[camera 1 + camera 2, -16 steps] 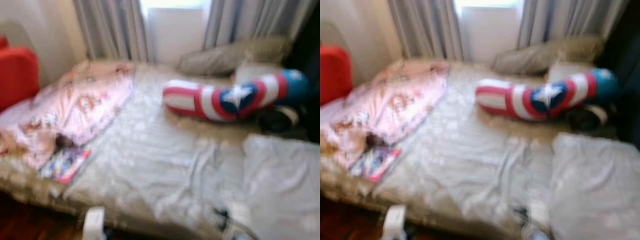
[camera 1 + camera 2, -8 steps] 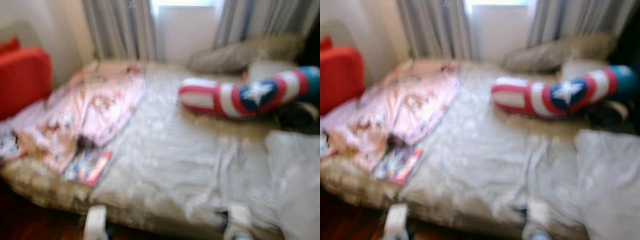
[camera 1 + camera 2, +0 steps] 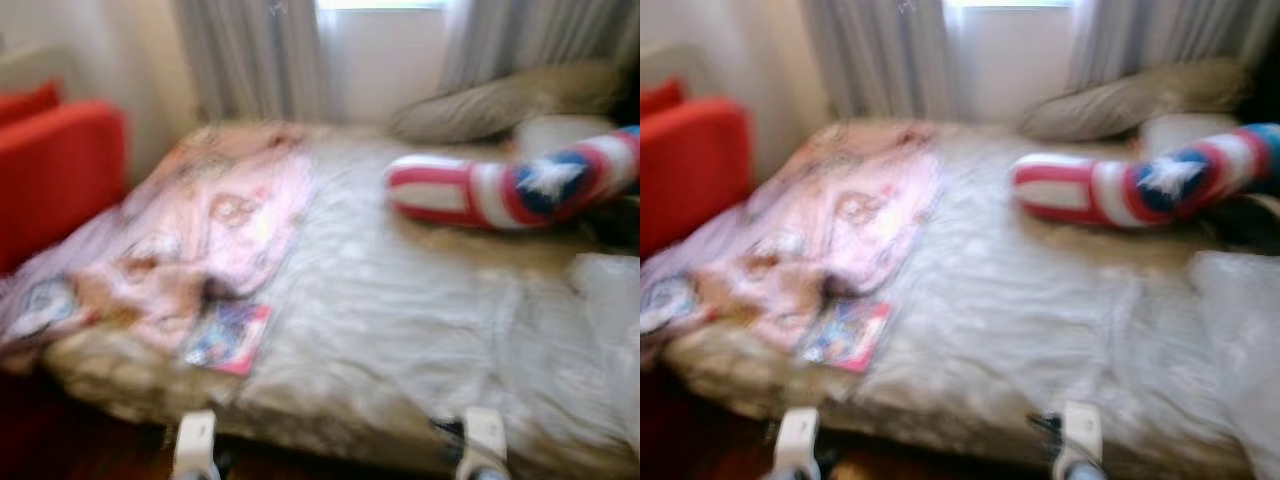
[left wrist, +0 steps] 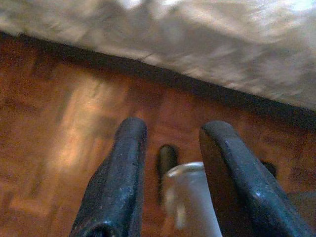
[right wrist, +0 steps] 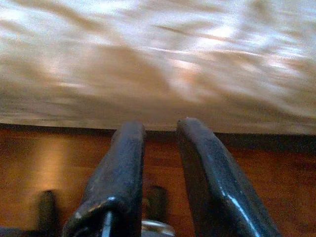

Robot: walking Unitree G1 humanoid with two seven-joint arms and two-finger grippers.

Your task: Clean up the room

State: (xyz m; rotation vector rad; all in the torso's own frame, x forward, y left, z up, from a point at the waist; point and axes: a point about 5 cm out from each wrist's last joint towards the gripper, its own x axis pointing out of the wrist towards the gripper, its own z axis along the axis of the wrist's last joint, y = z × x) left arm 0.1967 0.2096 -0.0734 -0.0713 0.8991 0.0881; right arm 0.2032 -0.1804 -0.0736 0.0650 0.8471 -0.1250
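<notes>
Hanging low over the reddish wooden floor (image 4: 59, 148), the left gripper (image 4: 173, 148) holds its black fingers apart, grasping nothing; the right gripper (image 5: 160, 148) keeps a narrower empty gap. Both point at the near edge of the grey-sheeted bed (image 3: 400, 340). A pink patterned blanket (image 3: 215, 235) covers its left side, a colourful magazine (image 3: 228, 338) at the near edge beside it. A red, white and blue star bolster (image 3: 510, 190) lies toward the far right corner, before a beige pillow (image 3: 500, 100). The camera has swung left, revealing more red armchair (image 3: 50, 170).
</notes>
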